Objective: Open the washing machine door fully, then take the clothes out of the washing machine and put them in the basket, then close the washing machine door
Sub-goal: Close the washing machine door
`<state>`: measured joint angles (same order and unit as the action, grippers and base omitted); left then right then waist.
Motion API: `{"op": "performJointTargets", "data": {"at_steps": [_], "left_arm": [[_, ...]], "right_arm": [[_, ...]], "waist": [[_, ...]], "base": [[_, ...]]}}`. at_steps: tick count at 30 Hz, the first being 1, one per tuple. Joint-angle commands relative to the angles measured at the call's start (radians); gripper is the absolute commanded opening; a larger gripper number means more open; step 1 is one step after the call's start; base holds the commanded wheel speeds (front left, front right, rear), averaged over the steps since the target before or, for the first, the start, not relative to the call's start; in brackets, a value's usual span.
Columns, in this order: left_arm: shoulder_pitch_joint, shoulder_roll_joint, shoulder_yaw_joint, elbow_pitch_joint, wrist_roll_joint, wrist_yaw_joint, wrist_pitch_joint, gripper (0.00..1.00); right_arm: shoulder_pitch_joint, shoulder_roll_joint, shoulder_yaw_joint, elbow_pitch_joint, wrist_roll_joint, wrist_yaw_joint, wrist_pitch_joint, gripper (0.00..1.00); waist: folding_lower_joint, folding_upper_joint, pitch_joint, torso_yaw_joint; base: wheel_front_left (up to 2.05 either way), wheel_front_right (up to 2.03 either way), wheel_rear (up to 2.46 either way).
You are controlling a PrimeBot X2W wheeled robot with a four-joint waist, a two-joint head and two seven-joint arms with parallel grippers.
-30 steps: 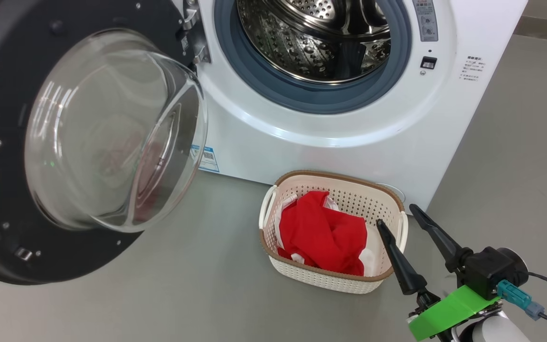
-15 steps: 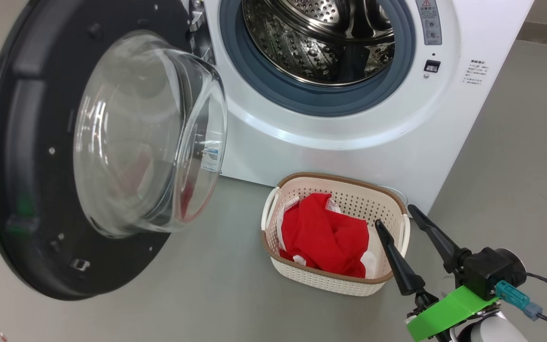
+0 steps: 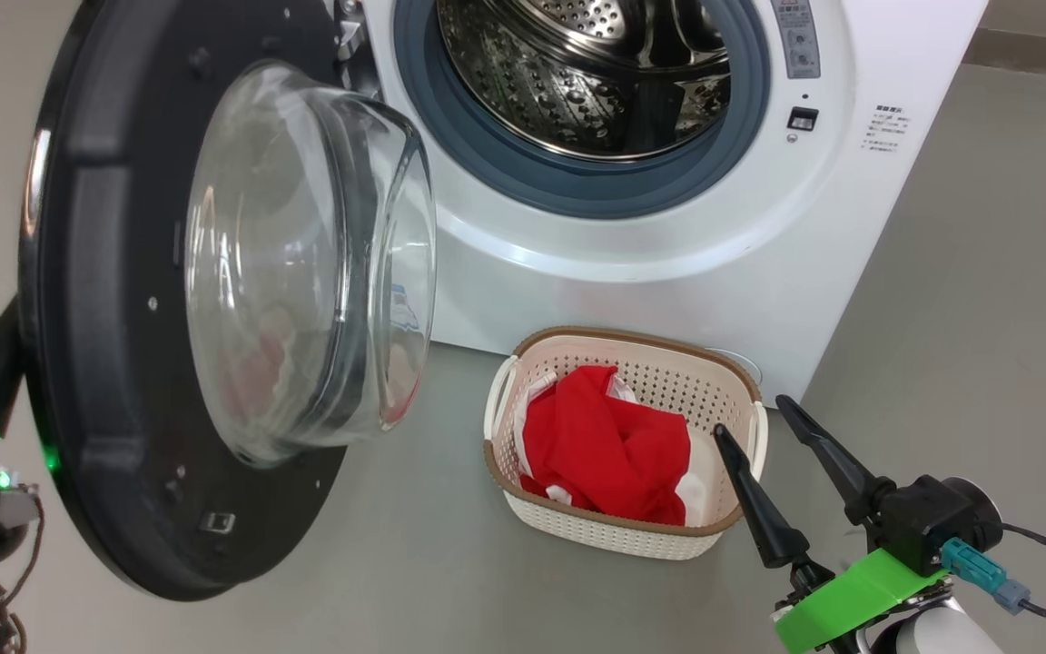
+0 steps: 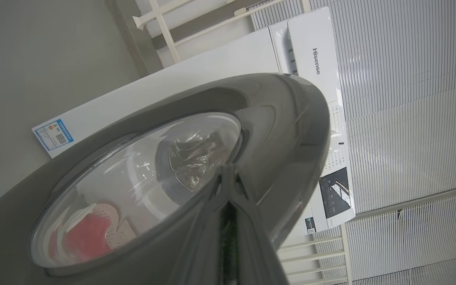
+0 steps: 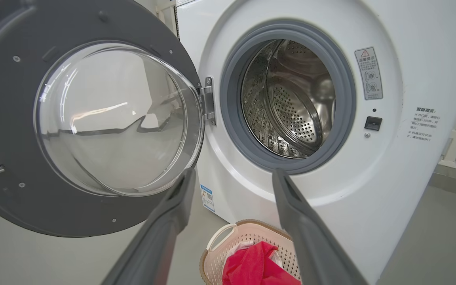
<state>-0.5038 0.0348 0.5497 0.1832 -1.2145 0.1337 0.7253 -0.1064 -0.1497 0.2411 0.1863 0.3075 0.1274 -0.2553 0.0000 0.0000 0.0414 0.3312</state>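
Closing looks to be the step in hand. The washing machine door (image 3: 228,300) stands out at an angle from the washing machine (image 3: 668,272), unlatched. The left gripper (image 4: 228,186), fingers pressed together and holding nothing, lies against the door's outer face, though true contact is hard to judge. The drum (image 3: 577,82) appears empty. The clothes (image 3: 609,450) lie in the basket (image 3: 618,536) on the floor just before the machine. The right gripper (image 3: 752,416) hangs beside the basket, spread wide and empty. Next, I judge, comes a further push that swings the door only partway toward the machine.
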Motion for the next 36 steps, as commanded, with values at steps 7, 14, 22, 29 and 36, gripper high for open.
{"op": "performJointTargets", "data": {"at_steps": [7, 14, 22, 29, 36], "left_arm": [[0.064, 0.016, -0.073, -0.078, -0.095, 0.029, -0.018, 0.00], [0.114, 0.016, -0.163, -0.115, -0.165, 0.032, -0.074, 0.00], [0.144, 0.016, -0.247, -0.148, -0.227, 0.034, -0.121, 0.00], [0.155, 0.016, -0.306, -0.162, -0.278, 0.037, -0.169, 0.00], [0.156, 0.015, -0.355, -0.163, -0.320, 0.028, -0.205, 0.00]], "right_arm": [[-0.032, 0.000, 0.018, -0.016, 0.006, 0.003, -0.006, 1.00], [-0.038, 0.001, 0.022, -0.015, 0.002, 0.003, -0.006, 1.00], [-0.040, 0.002, 0.021, -0.012, 0.002, 0.003, -0.006, 1.00], [-0.042, 0.000, 0.020, -0.012, 0.001, 0.003, -0.006, 1.00], [-0.048, -0.002, 0.027, -0.012, 0.002, 0.003, -0.006, 1.00]], "waist": [[0.0000, 0.0000, 0.005, -0.025], [0.0000, 0.0000, 0.008, -0.053], [0.0000, 0.0000, 0.012, -0.087], [0.0000, 0.0000, 0.019, -0.124], [0.0000, 0.0000, 0.028, -0.167]], "base": [[0.00, 0.00, 0.00], [0.00, 0.00, 0.00], [0.00, 0.00, 0.00], [0.00, 0.00, 0.00], [0.00, 0.00, 0.00]]}}
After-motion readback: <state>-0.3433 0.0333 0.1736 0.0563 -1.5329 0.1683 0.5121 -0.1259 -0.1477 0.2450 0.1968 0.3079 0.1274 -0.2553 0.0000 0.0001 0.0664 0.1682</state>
